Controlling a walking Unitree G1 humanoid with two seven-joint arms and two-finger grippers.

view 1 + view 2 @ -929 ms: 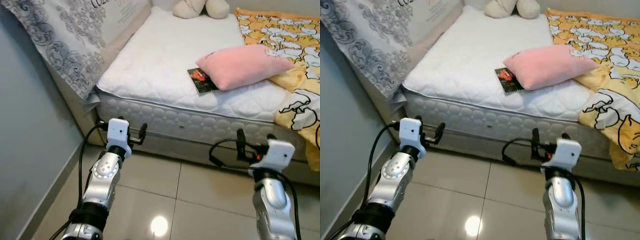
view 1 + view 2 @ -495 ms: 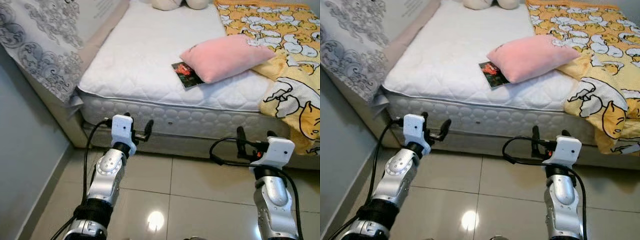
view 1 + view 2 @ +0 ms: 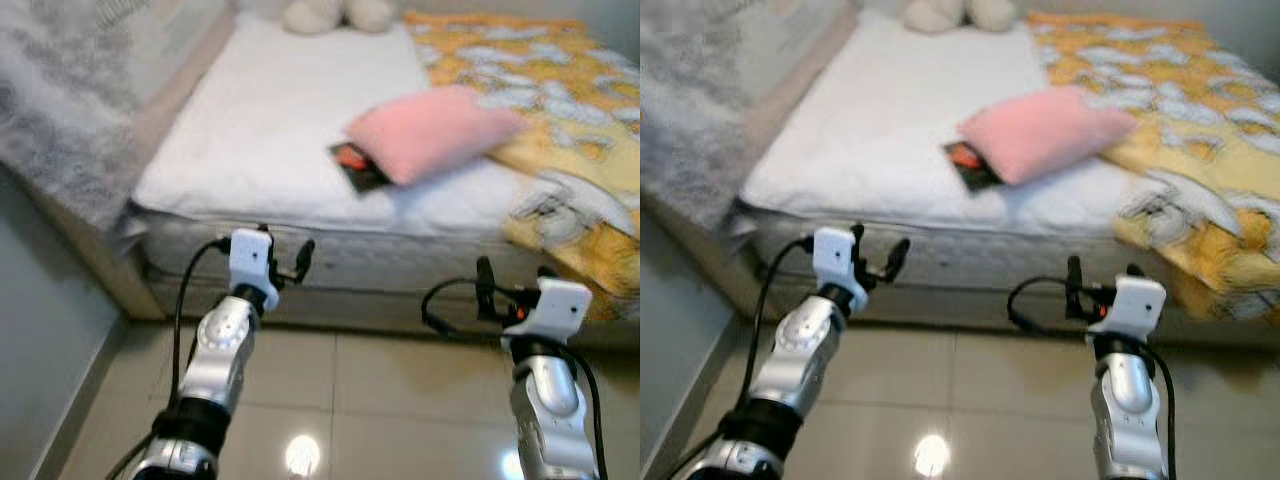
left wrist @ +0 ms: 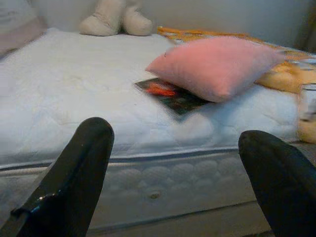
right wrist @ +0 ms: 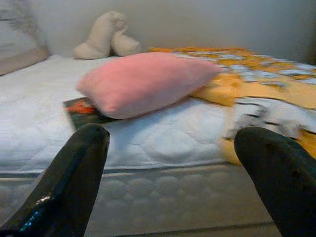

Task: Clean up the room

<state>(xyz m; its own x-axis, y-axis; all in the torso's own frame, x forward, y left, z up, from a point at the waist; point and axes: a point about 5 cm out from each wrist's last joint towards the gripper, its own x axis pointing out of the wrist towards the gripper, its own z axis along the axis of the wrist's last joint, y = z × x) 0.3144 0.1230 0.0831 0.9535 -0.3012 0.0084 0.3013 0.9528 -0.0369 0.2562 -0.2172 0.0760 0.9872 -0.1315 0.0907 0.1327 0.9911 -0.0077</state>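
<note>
A pink pillow point(image 3: 430, 130) lies on the bare white mattress point(image 3: 260, 120), its near corner resting on a dark book with a red cover picture point(image 3: 358, 168). A crumpled yellow patterned blanket point(image 3: 545, 95) covers the bed's right side and hangs over the front edge. At the head of the bed sits a cream plush toy point(image 3: 335, 14). My left gripper point(image 3: 285, 255) and right gripper point(image 3: 512, 282) are both held up in front of the mattress's side, above the floor. Both are open and hold nothing, as the wrist views show point(image 4: 175, 136) point(image 5: 173, 134).
A grey patterned cloth point(image 3: 60, 110) drapes over the bed's left side against the grey wall point(image 3: 40, 350). Glossy beige floor tiles point(image 3: 380, 400) lie between me and the bed. The picture is blurred.
The whole picture has shifted and blurred as the camera moved; the bed now sits further left in view. Both arms keep the same raised pose with open fingers.
</note>
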